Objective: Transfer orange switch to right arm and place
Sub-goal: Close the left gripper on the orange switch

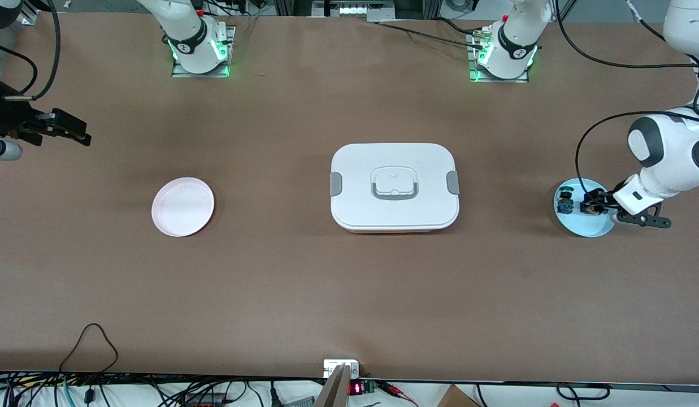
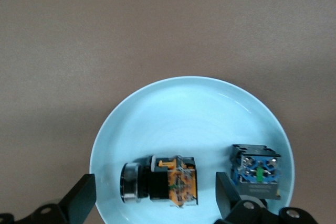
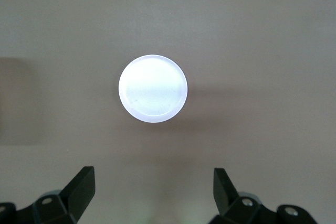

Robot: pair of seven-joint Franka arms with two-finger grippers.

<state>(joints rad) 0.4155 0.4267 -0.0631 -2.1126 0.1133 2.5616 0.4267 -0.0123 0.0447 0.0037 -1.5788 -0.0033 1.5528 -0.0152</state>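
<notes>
While the left hand (image 1: 591, 207) hangs low over the pale blue plate (image 1: 595, 229) at the left arm's end of the surface (image 1: 349, 294), its fingers (image 2: 80, 199) stand spread wide with nothing between their tips but the orange switch (image 2: 160, 180), which lies on its side in the plate, in the gap between the two fingers and touching neither; in the left wrist view one finger shows beside the switch's round button end and the other (image 2: 227, 198) beside its orange-brown contact block. Just beside that second finger, also in the blue plate, lies a blue-and-green switch (image 2: 255, 171), apart from the orange one; in the front view it sits at (image 1: 565, 201), on the side of the left hand that faces the middle of the surface.

The right hand (image 1: 72, 133) waits in the air over the right arm's end of the surface, well apart from the left hand; its fingers (image 3: 79, 190) are spread open and empty; below it, in the right wrist view, lies a pink plate (image 3: 153, 88) with nothing in it, seen in the front view at (image 1: 183, 206).

Between the two hands, near the middle of the surface, rests a white box (image 1: 394, 187) with its lid on, grey clips at both ends and a grey handle on top.
</notes>
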